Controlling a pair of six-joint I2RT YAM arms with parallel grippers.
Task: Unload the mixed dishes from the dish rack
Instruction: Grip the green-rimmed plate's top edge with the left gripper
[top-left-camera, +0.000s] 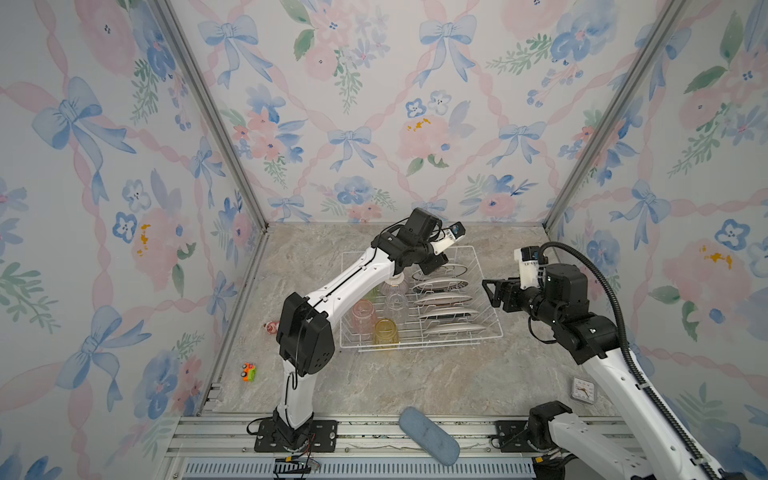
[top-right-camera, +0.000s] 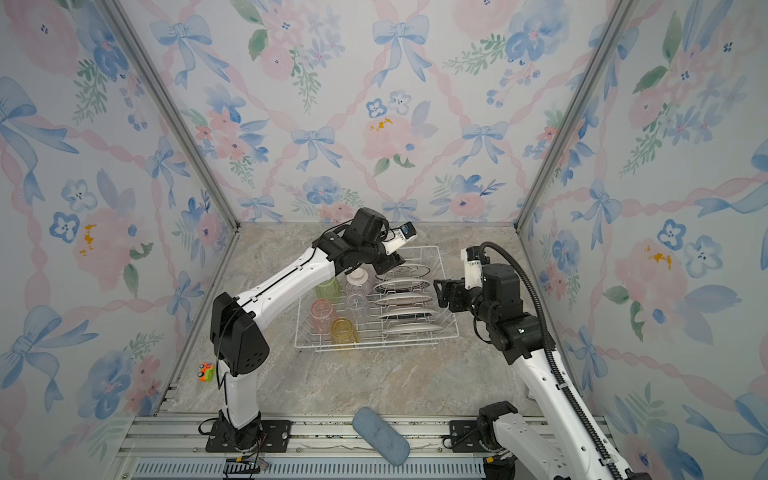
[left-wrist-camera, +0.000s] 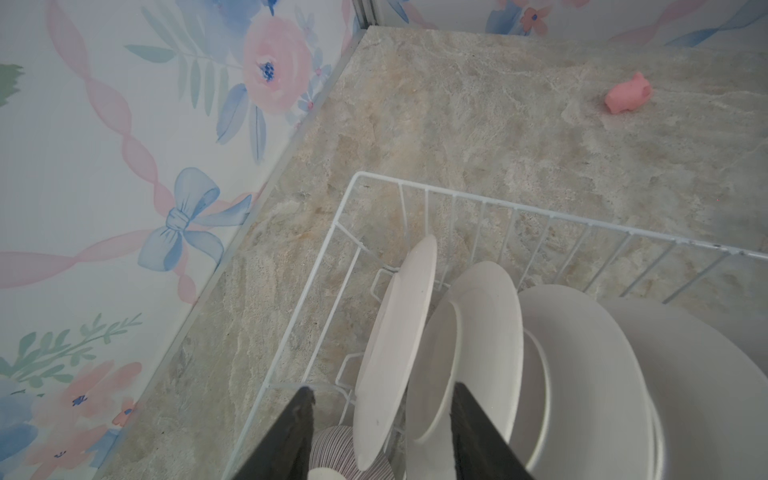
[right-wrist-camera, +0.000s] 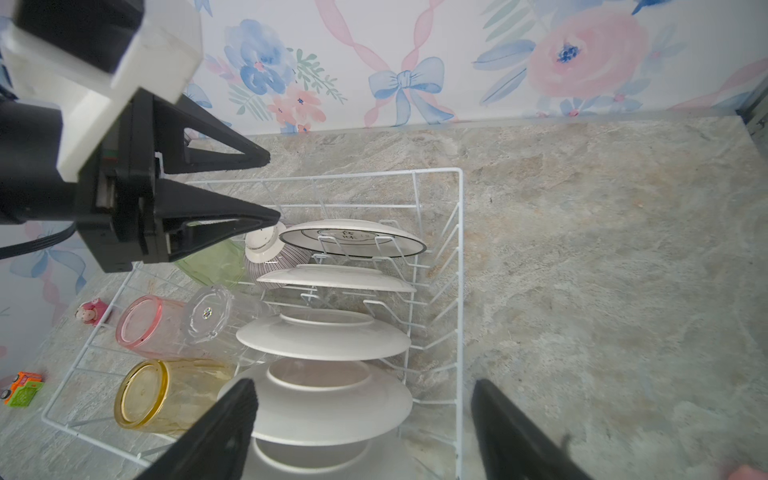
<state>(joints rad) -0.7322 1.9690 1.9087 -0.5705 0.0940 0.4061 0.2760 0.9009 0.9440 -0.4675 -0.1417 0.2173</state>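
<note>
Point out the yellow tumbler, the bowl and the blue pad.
Yellow tumbler (top-left-camera: 386, 332): in a top view, its middle.
Bowl (right-wrist-camera: 261, 243): right wrist view, its white foot.
Blue pad (top-left-camera: 429, 435): in a top view, its middle.

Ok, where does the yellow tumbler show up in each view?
Both top views: yellow tumbler, in the near-left corner of the dish rack.
Left wrist: not in it.
Right wrist: that same corner, beside the pink tumbler.
Shared landmark: the rack's white wire rim, in all four.
</note>
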